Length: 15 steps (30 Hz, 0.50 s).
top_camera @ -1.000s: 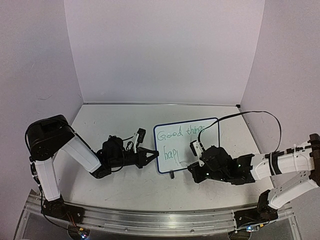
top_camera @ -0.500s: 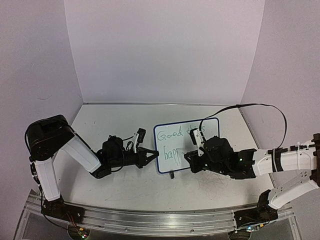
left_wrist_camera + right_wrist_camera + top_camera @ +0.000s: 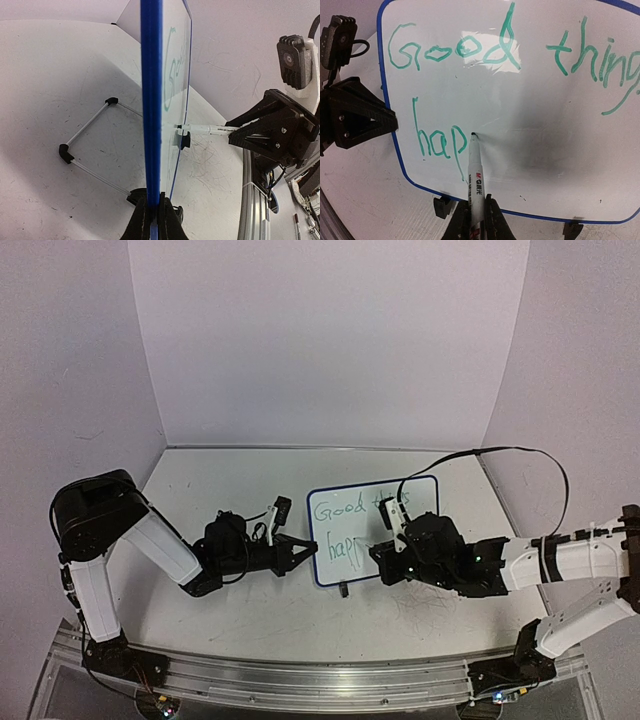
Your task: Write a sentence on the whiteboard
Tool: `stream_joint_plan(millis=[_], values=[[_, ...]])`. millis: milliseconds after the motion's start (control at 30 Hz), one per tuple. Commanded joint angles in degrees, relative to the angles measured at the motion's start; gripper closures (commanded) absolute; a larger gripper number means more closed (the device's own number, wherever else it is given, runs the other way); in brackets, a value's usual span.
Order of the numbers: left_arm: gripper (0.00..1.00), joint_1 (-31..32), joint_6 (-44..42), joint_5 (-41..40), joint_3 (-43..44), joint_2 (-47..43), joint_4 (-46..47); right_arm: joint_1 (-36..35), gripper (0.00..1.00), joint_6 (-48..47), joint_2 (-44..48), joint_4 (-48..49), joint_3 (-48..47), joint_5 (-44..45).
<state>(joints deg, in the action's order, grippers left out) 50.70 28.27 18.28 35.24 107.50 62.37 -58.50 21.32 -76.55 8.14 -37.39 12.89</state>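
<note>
The right end effector [image 3: 476, 215], clamped tight on the marker [image 3: 476, 172], has swung forward from nearer the near edge of the worktop [image 3: 220, 480] over the last second. The marker's tip now rests on the whiteboard [image 3: 545, 130], just right of the "hap" in the sentence [image 3: 455, 47]. The left end effector [image 3: 152, 220] stays pinched shut on the board's left frame edge, steadying it upright about midway across the worktop; the pen looks placed for the next letter, with the top line written and the second barely begun.
</note>
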Motion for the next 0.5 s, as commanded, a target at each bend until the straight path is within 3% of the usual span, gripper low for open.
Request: stream_joint_plan(millis=[0,467], values=[[1.00,0.02,-1.86,-0.35,1.44,-2.56,-0.03,0.44,1.00,0.92,1.55,-0.25,-0.57,4.52],[1.00,0.00,-1.99,-0.51,1.36,-2.85,-0.39,0.36,1.00,2.42,2.99,-1.98,2.59,2.16]])
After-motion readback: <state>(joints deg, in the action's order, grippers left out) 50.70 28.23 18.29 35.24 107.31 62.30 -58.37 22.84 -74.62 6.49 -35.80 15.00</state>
